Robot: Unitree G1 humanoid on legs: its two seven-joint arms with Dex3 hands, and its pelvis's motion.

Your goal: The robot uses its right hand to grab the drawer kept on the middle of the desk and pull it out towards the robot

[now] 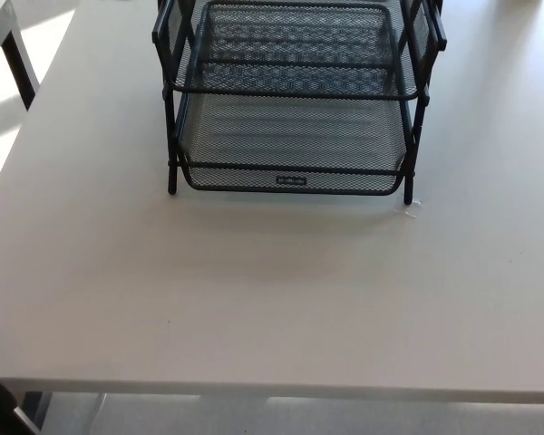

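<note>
a black wire-mesh rack [290,100] stands at the far middle of the pale counter [254,290], its lower drawer [290,154] pushed in between the frame's legs, a small label on its front rim; an upper mesh tray [295,50] sits above it; a tiny white scrap [412,210] lies beside the right front leg

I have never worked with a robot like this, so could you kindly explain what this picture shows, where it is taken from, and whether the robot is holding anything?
The picture comes from a camera on a humanoid robot's head, looking down at the desk in front of it. The robot has two arms with black three-fingered hands, but only part of the left one shows here, at the bottom left corner, and nothing is seen being held. On the desk, towards the far side, stands a black wire-mesh rack with stacked trays. The lower one is the drawer the robot is meant to pull towards itself; it bears a small label on its front edge. A tiny pale scrap lies beside the rack's front right foot. At the top left, part of another table shows.
</note>
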